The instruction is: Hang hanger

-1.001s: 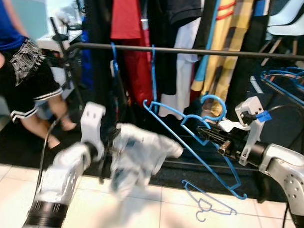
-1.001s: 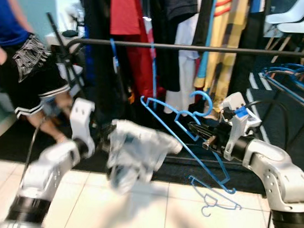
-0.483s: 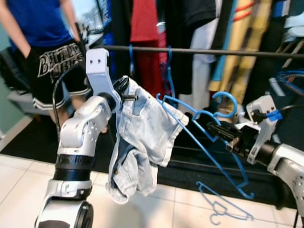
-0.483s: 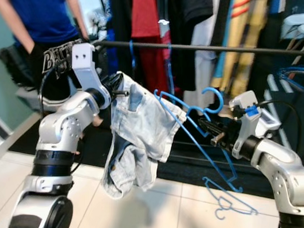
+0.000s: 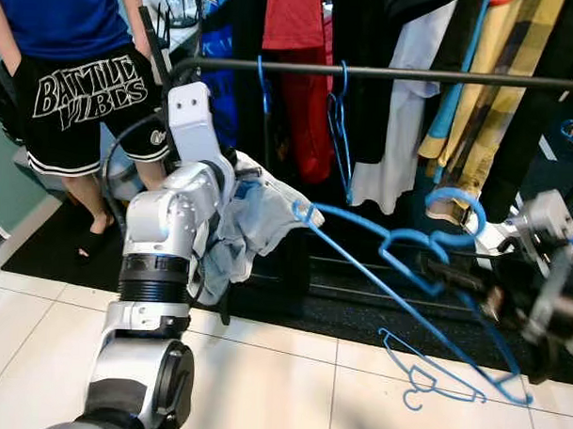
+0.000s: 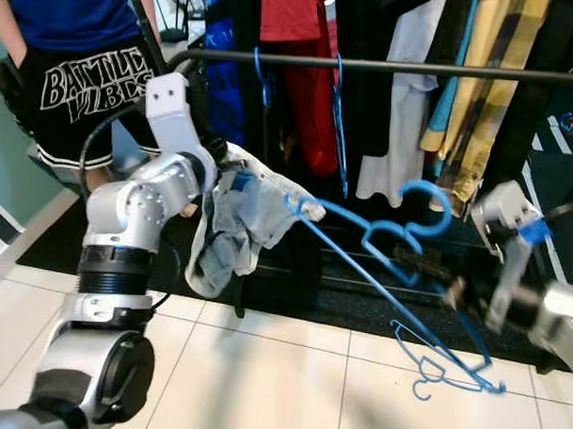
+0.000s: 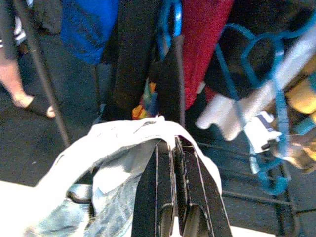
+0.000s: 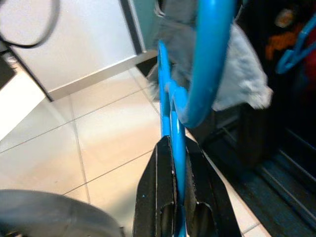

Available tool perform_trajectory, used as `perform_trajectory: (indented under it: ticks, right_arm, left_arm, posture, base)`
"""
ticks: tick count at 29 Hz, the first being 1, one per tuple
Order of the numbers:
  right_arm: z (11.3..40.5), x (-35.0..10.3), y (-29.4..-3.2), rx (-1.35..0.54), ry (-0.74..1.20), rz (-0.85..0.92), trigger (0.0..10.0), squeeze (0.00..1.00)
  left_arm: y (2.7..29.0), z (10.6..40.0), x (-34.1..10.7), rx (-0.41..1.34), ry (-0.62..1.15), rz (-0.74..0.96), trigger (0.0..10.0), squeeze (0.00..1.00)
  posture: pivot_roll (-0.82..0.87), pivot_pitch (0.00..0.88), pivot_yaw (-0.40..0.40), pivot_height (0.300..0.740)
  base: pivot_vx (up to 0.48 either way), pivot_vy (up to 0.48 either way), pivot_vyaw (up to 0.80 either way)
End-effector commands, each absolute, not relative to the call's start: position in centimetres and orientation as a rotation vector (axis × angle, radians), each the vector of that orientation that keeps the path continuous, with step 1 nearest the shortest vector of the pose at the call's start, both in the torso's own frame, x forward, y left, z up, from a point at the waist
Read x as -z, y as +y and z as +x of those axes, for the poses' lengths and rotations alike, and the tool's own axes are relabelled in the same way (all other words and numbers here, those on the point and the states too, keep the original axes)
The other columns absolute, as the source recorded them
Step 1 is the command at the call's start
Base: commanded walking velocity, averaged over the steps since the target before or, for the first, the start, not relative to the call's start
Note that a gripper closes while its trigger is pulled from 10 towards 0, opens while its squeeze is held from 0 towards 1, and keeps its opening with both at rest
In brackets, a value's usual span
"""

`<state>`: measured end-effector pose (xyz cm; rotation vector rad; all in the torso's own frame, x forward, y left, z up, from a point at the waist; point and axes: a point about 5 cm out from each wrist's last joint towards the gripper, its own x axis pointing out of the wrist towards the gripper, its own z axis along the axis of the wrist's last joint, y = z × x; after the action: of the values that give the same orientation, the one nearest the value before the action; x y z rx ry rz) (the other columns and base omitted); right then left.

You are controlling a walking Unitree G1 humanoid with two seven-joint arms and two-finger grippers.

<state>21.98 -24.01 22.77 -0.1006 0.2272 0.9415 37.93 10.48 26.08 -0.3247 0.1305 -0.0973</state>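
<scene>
Silver jointed arms with black ribbed collars; white bracket above the left claw (image 5: 239,171), black cable looping; long black fingers (image 7: 168,197); blue tag at right wrist.

"BATTLE VIBES" on black shorts (image 5: 82,85)

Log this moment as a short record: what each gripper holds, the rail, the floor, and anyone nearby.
left gripper: shut on the pale denim garment, raised near the rail
right gripper: shut on the blue hanger, hook up, below the rail
garment and hanger: garment not on the hanger yet, behind the hanger's far tip
clothes rail: black, hung with clothes
floor: spare blue hanger
person: standing at left
</scene>
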Motion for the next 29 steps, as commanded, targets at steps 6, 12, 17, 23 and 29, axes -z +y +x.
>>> perform_trajectory:
  ticks: [6,12,17,23,29]
  right_arm:
    - [21.4,-23.6,-21.0,-1.068,0.168,-0.068,10.0,0.0]
    - [21.7,-24.0,-19.8,-1.07,0.127,-0.06,10.0,0.0]
    - [21.9,-23.7,-19.8,-1.04,0.146,-0.081,10.0,0.0]
    - [22.2,-23.8,-19.9,-0.989,0.172,-0.114,10.0,0.0]
    - [23.2,-24.0,-20.3,-0.892,0.169,-0.145,10.0,0.0]
  left_arm:
    - [8.8,37.6,-28.0,0.129,0.084,-0.403,10.0,0.0]
    - [7.9,37.4,-28.2,0.119,0.102,-0.447,10.0,0.0]
    - [7.8,37.2,-27.9,0.075,0.122,-0.476,10.0,0.0]
    - [8.2,37.1,-27.9,-0.032,0.131,-0.503,10.0,0.0]
    - [8.1,36.9,-28.5,-0.067,0.133,-0.528,10.0,0.0]
  posture:
    - [-0.16,0.0,0.096,0.74]
    - [-0.16,0.0,0.099,0.74]
    - [-0.16,0.0,0.099,0.74]
    - [-0.16,0.0,0.098,0.74]
    - [-0.16,0.0,0.098,0.74]
  base:
    - [0.0,0.0,0.0]
    - [0.0,0.0,0.0]
    - [0.0,0.0,0.0]
    - [0.0,0.0,0.0]
    - [0.0,0.0,0.0]
